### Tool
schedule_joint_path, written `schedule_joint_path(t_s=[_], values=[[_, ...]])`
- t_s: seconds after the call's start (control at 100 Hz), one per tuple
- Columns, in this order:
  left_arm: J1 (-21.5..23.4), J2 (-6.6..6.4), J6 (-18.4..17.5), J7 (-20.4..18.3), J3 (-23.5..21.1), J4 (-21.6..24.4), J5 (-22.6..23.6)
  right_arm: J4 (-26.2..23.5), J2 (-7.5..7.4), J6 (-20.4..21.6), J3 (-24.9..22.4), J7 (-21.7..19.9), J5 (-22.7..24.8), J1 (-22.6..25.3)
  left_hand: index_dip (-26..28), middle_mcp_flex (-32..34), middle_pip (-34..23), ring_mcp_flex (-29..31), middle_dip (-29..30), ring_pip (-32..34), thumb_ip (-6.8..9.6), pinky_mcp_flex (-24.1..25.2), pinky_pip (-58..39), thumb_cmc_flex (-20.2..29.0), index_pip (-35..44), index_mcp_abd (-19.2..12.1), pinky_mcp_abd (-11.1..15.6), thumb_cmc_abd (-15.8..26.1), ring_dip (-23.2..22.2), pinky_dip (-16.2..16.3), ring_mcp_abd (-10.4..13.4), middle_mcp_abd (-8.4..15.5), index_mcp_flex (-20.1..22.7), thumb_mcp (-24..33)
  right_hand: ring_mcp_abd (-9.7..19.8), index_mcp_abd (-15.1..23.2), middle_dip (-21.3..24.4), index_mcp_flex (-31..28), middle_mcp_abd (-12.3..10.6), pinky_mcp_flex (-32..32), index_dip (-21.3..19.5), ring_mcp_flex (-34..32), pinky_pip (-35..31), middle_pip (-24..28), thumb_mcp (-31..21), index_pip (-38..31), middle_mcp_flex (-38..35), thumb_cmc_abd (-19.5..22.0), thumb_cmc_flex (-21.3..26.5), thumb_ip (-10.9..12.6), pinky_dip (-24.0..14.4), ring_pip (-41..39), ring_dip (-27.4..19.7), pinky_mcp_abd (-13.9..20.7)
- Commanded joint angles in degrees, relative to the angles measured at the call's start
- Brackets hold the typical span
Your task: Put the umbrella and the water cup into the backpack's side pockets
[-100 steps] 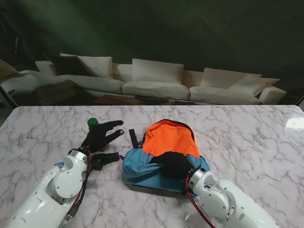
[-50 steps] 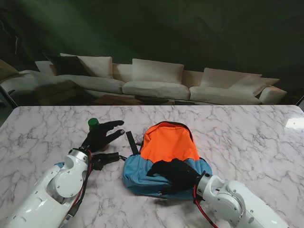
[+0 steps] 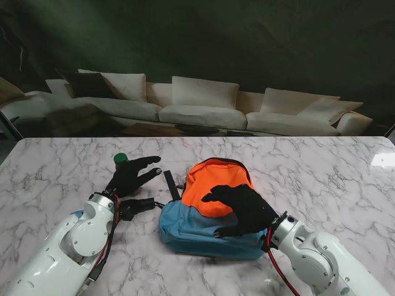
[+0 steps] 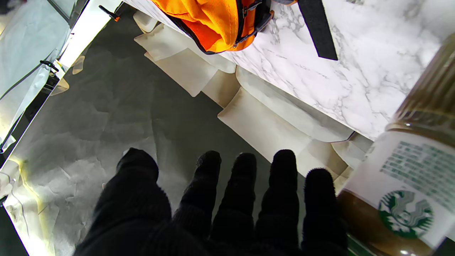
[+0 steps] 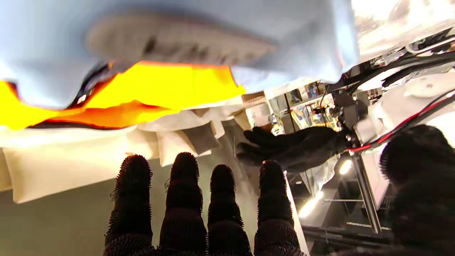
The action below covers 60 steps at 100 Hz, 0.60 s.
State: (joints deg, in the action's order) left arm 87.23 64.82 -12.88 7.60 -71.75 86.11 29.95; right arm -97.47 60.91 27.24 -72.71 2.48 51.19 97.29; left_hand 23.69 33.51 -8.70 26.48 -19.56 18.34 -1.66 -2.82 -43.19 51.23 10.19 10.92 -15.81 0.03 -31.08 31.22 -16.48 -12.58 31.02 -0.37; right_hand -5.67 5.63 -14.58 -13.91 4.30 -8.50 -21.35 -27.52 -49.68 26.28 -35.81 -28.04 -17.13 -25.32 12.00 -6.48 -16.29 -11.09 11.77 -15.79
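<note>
The backpack [image 3: 203, 222], orange on top and blue at its near end, lies in the middle of the table. My right hand [image 3: 242, 208] hovers over it, open, fingers spread and holding nothing. The right wrist view shows the backpack [image 5: 149, 85] close beyond those fingers. The water cup, a brown bottle [image 3: 121, 159] with a green cap, stands to the left. My left hand [image 3: 131, 176] is open beside the bottle [image 4: 408, 170], which is next to the little finger and not gripped. I cannot make out the umbrella.
A black strap [image 3: 169, 185] trails from the backpack toward my left hand. A bit of blue [image 3: 77, 214] shows under my left forearm. The marble table [image 3: 321, 172] stretches right and far. A white sofa [image 3: 197, 108] stands beyond its far edge.
My right hand let go of the backpack's near blue end, rose and spread its fingers over the bag. The orange top settled flatter. The left arm has not moved.
</note>
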Motion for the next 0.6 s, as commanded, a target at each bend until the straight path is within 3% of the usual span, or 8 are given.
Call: schedule_joint_path(t_s=[0.0, 0.13, 0.3, 0.59], values=[[-0.2, 0.03, 0.0, -0.8, 0.2, -0.2, -0.1, -1.0, -0.01, -0.3, -0.8, 0.8, 0.3, -0.4, 0.1, 1.0, -1.2, 0.8, -0.6, -0.6, 1.17, 0.6, 1.5, 0.8, -0.6, -0.2, -1.1, 2.2, -0.2, 0.7, 0.1, 0.9, -0.4, -1.3, 0.2, -1.0, 0.6, -0.5, -0.2, -0.1, 0.8, -0.6, 0.3, -1.2, -0.1, 1.5, -0.6, 1.8, -2.1, 1.5, 0.1, 1.0, -0.3, -0.8], [-0.3, 0.0, -0.1, -1.0, 0.3, -0.3, -0.1, -1.0, 0.01, -2.4, -2.5, -0.7, -0.5, -2.1, 0.1, 1.0, -1.1, 0.8, -0.6, -0.6, 1.18, 0.5, 1.5, 0.8, -0.6, -0.3, -1.1, 2.2, -0.2, 0.7, 0.1, 1.0, -0.5, -1.3, 0.0, -2.6, 0.9, 0.6, 0.0, 0.9, 1.1, 0.3, 1.0, -2.1, -0.1, 2.8, 0.1, 1.9, -2.9, 1.4, 0.3, 1.7, -0.4, -1.1], [-0.3, 0.05, -0.1, -0.9, 0.2, -0.4, -0.2, 3.1, -0.14, -4.5, -1.8, -2.3, -0.8, -7.9, 0.1, 1.0, -1.2, 0.8, -0.6, -0.6, 1.18, 0.5, 1.5, 0.8, -0.6, -0.2, -1.1, 2.2, -0.3, 0.7, 0.1, 0.9, -0.4, -1.3, -0.2, -2.9, 0.9, 0.6, 0.2, 1.0, 1.2, 0.4, 1.3, -2.4, 0.1, 3.6, 0.3, 1.9, -2.6, 1.4, 0.2, 1.9, -0.4, -1.2], [-0.2, 0.1, -0.3, -0.5, -0.1, -0.5, -0.1, 13.9, -0.47, -6.4, 5.1, -5.3, -1.9, -21.5, 0.1, 1.0, -1.2, 0.8, -0.6, -0.6, 1.17, 0.5, 1.5, 0.8, -0.6, -0.2, -1.2, 2.2, -0.2, 0.7, 0.1, 0.9, -0.5, -1.3, -0.1, -2.7, 0.7, -0.2, 0.2, 0.6, 0.6, 0.3, 1.3, -2.0, 0.3, 3.8, 0.2, 1.6, -2.4, 1.5, 0.0, 2.0, -0.3, -0.9]])
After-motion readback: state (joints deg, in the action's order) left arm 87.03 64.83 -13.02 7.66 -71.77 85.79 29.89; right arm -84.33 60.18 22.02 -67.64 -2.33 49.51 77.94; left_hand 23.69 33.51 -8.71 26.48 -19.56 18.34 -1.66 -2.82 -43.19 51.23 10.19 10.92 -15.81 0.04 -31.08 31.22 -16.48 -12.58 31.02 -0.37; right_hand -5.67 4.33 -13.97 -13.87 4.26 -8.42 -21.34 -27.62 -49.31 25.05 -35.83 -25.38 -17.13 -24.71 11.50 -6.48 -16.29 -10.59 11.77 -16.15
